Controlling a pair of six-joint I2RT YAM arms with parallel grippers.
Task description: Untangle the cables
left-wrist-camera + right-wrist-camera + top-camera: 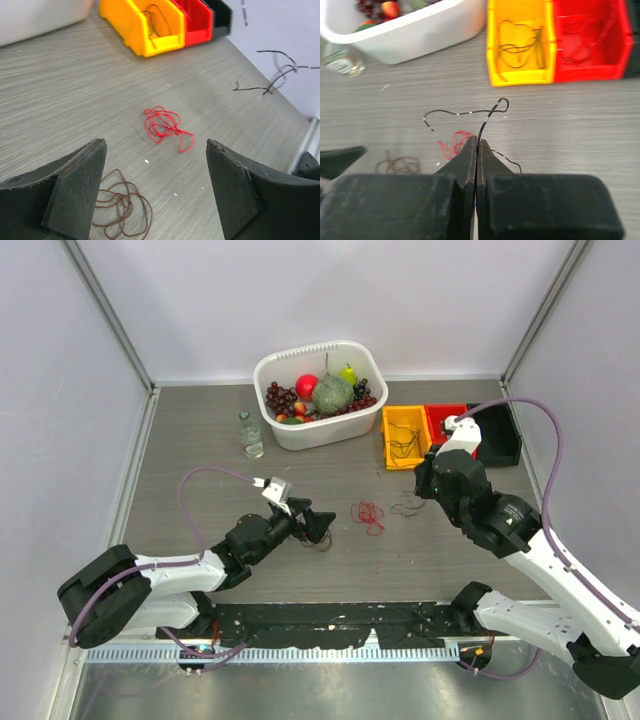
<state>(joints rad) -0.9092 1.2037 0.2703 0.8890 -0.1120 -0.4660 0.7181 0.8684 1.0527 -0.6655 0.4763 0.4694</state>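
Three thin cables show. A red cable lies coiled on the grey table. A brown cable lies in loose loops under my left gripper, which is open and holds nothing, its fingers pointing toward the red coil. My right gripper is shut on a black cable, lifted off the table with its ends curling free.
A yellow bin holds a dark wire; beside it stand a red bin and a black bin. A white basket of fruit and a small bottle stand at the back.
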